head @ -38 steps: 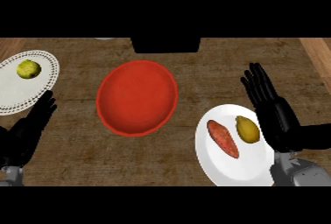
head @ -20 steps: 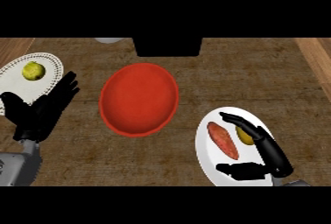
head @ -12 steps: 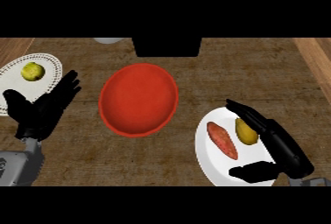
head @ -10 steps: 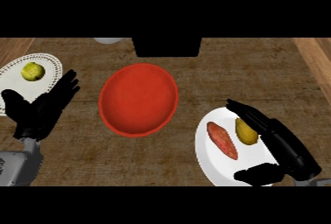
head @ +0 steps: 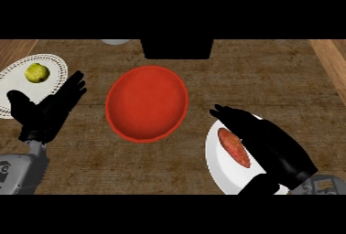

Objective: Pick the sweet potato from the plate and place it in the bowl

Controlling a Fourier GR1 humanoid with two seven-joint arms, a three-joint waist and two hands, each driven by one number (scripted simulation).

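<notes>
An orange-red sweet potato (head: 234, 146) lies on a white plate (head: 222, 172) at the lower right. My right hand (head: 270, 147) is over that plate with its fingers stretched flat toward the upper left, beside and partly above the sweet potato; it holds nothing. It hides the right part of the plate. A red bowl (head: 147, 103) sits empty in the middle of the counter, just left of the fingertips. My left hand (head: 47, 113) rests open at the left, fingers up.
A second white plate (head: 19, 81) with a yellow-green fruit (head: 37, 72) stands at the upper left, partly behind my left hand. A dark object (head: 177, 48) sits at the far edge, with a grey item (head: 116, 41) beside it. Wooden trim (head: 331, 55) runs at the right.
My right hand has moved left and lower over the plate and now covers the yellow-green item that lay next to the sweet potato. The left hand has moved right and up.
</notes>
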